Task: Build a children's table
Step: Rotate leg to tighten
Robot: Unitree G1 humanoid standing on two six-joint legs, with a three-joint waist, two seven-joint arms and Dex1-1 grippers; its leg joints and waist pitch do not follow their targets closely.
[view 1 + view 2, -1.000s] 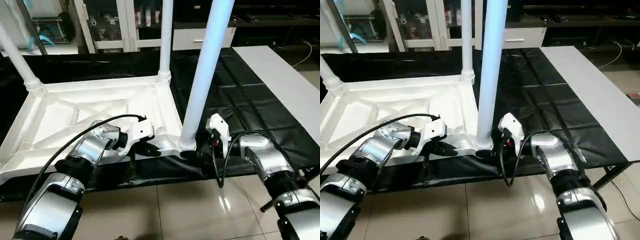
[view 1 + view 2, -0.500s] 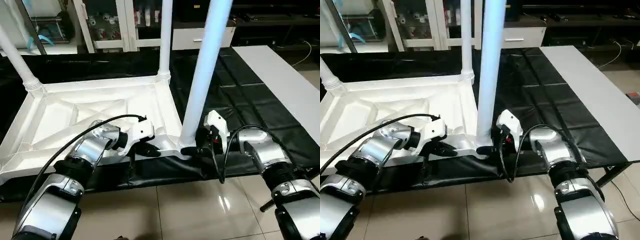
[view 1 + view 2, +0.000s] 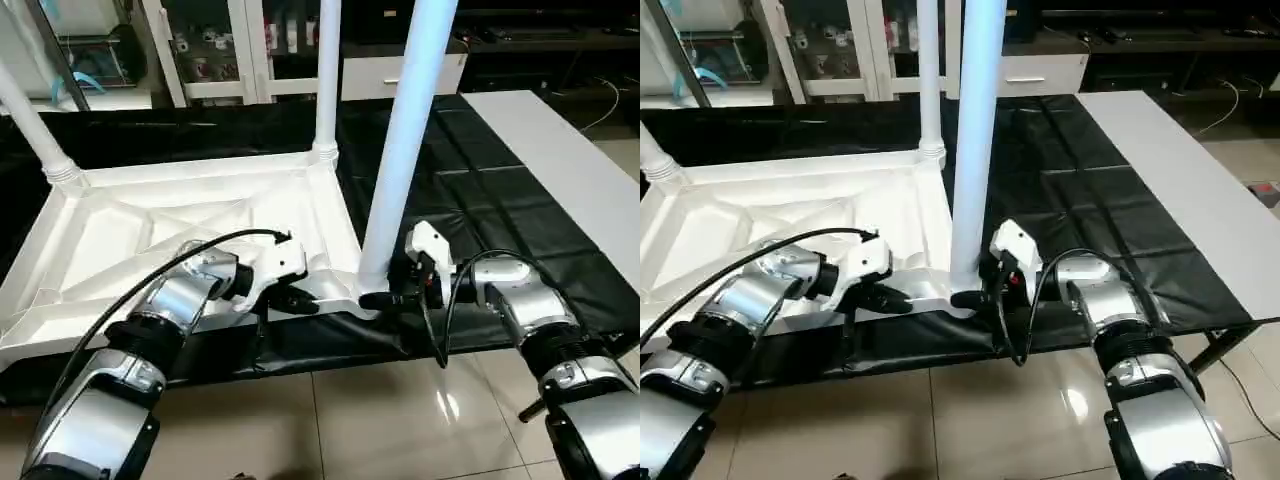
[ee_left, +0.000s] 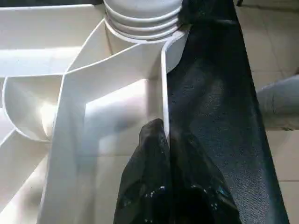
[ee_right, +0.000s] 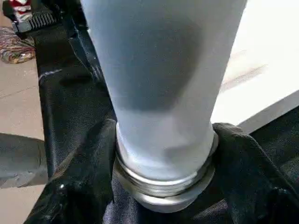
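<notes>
Leg (image 3: pixel 400 150) stands upright in the near right corner socket of the upturned tabletop (image 3: pixel 120 230), its base between my right gripper (image 5: pixel 163 140) fingers, which clasp it, while my left gripper (image 3: pixel 300 300) pinches the tabletop's near rim.

Two silver forearms, built in ribbed metallic segments with black rings between them, and each ends in a white wrist housing. A black cable (image 3: pixel 150 268) loops over the left forearm (image 3: pixel 170 310); another black cable (image 3: pixel 440 320) curls beside the right forearm (image 3: pixel 525 315). Glossy black fingers (image 5: pixel 77 186) tip the right gripper (image 3: pixel 385 298), just beside the table's near corner.
</notes>
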